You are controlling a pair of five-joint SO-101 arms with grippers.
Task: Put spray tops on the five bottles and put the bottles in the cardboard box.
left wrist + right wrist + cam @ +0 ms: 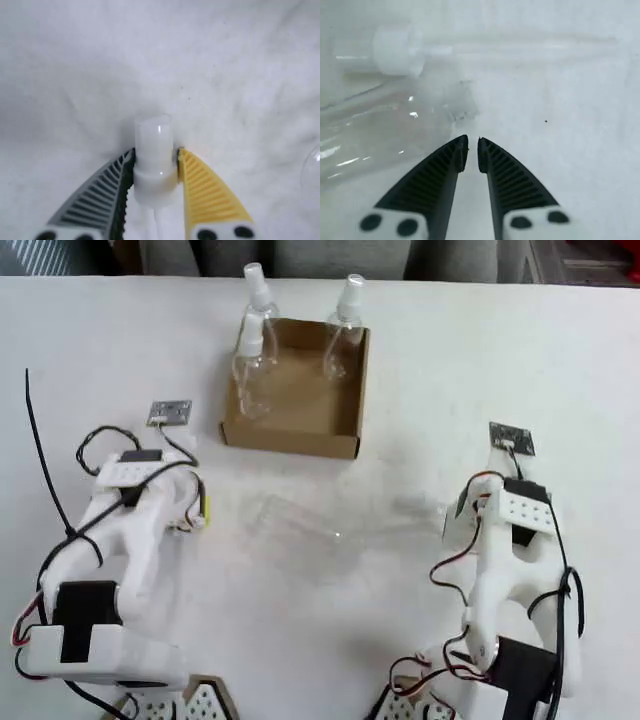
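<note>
The left gripper (pixel 154 159), with one grey and one yellow finger, is clamped on a white plastic spray top (pixel 152 135), its thin dip tube trailing back between the fingers, low over the white surface (pixel 450 360). The right gripper (pixel 472 145) has its black ribbed fingers drawn nearly together with nothing between them. Just beyond it a clear plastic bottle (pixel 370 135) lies on its side, uncapped, with a second white spray top (pixel 395 50) and its tube lying close by. Farther back sits the open brown cardboard box (pixel 290 437); what look like three clear capped bottles (pixel 343 335) stand upright inside it.
</note>
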